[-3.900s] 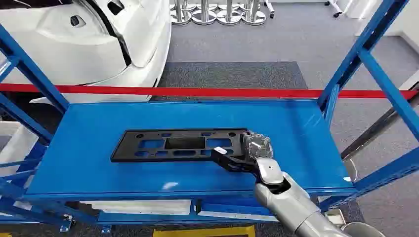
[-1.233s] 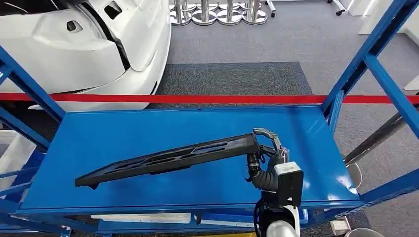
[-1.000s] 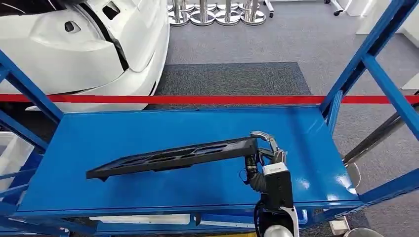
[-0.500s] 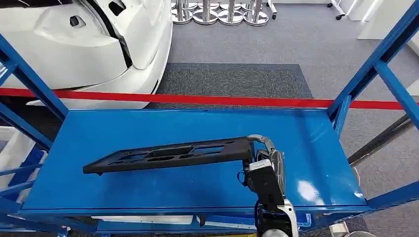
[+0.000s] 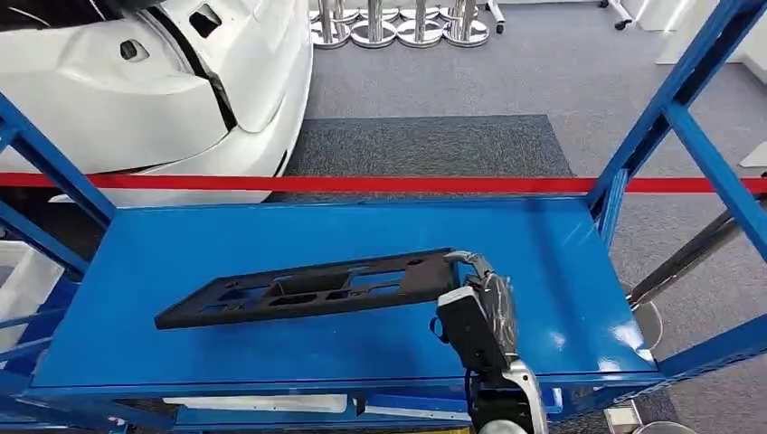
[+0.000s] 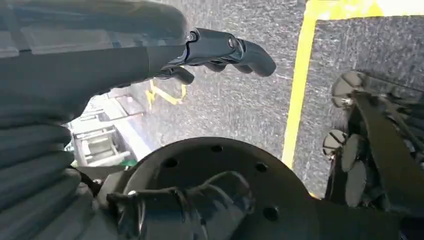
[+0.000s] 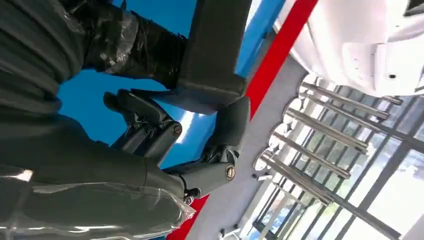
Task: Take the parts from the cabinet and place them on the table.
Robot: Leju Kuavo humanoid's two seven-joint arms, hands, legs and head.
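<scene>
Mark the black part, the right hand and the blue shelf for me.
Black part (image 5: 298, 291), head view, the middle of its slotted face.
Right hand (image 5: 477, 307), head view, the back of the hand holding the part's end.
Shelf (image 5: 561, 262), head view, bare blue surface beside the hand.

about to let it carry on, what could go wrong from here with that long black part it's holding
1. The right hand holds the long black part at one end alone, so the far end may sag or twist in the grip and slip out.
2. That far end sits low over the blue shelf and could scrape it.
3. The blue posts and red bar stand close, so a wide swing might knock the part against them.
</scene>
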